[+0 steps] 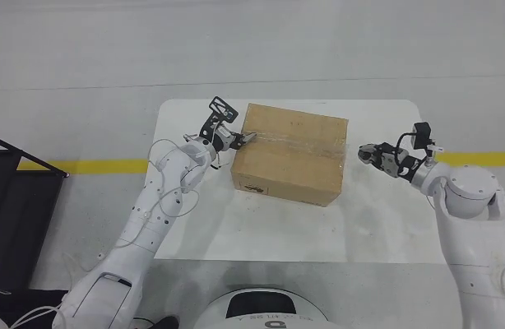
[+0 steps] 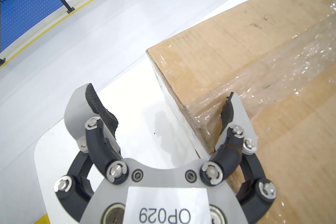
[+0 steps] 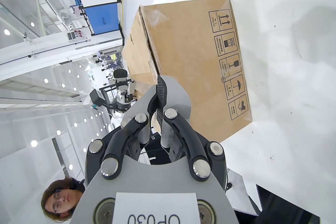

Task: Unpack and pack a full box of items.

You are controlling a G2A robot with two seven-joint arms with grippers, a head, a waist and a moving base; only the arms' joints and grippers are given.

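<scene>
Sitting wide open at the box's left end: left gripper (image 1: 243, 138) (image 2: 160, 93). One fingertip (image 2: 229, 107) is at the top edge where the tape folds over the end; can't tell if it touches. The other fingertip (image 2: 92, 96) hangs over bare table beside the box. Nothing held.

Right gripper (image 1: 363, 154) (image 3: 160, 83): pads pressed together, nothing between them. It's off the box's right end with a clear gap and points at that end.

Box (image 1: 294, 152) (image 2: 249, 51) (image 3: 189, 51): brown cardboard, resting on the white table (image 1: 318, 234) (image 2: 136, 114) (image 3: 288, 78), between the two grippers and closer to the far edge than the near one, turned slightly off square. Top flaps are down. Clear tape (image 1: 306, 141) (image 2: 288, 64) runs along the centre seam, wrinkled. Printed handling symbols (image 3: 231, 64) sit on the face visible in the right wrist view.

Beyond the table: light grey floor, with a yellow floor line (image 1: 96, 166) crossing on both sides of the table.
</scene>
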